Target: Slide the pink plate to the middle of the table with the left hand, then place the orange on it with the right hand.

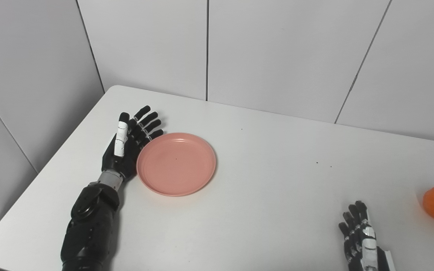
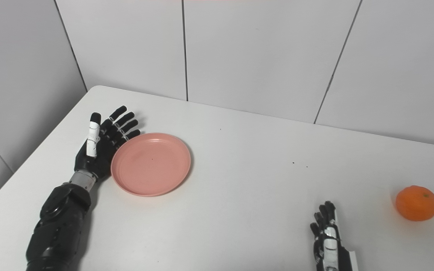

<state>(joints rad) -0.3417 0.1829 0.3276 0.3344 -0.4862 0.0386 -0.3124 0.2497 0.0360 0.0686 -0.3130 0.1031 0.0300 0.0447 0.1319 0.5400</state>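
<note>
- Left hand near the left edge of the tabletop, set on edge with fingers straight and spread, palm against the left rim of the pink plate; holding nothing, only pressed flat against it.
- Pink plate lying flat, empty, in the left half of the tabletop, short of the middle; the slide toward the centre apparently not finished.
- Likely light, stiff plastic with a shallow raised rim; smooth base on a smooth tabletop, so probably easy to push but prone to spinning or skidding away if pushed off-centre. Best contact: the rim on the side facing the left edge, pressure aimed through the plate's centre.
- Right hand low near the front edge, right of the middle, fingers straight and close together, wrapped around nothing; waiting well apart from the plate.
- Orange resting near the right edge, beside the right hand but not touching it.
- Round, firm, slightly dimpled skin, apt to roll; probably best taken by closing fingers and thumb around its widest part from above, then set down gently on the plate's flat centre.
</note>
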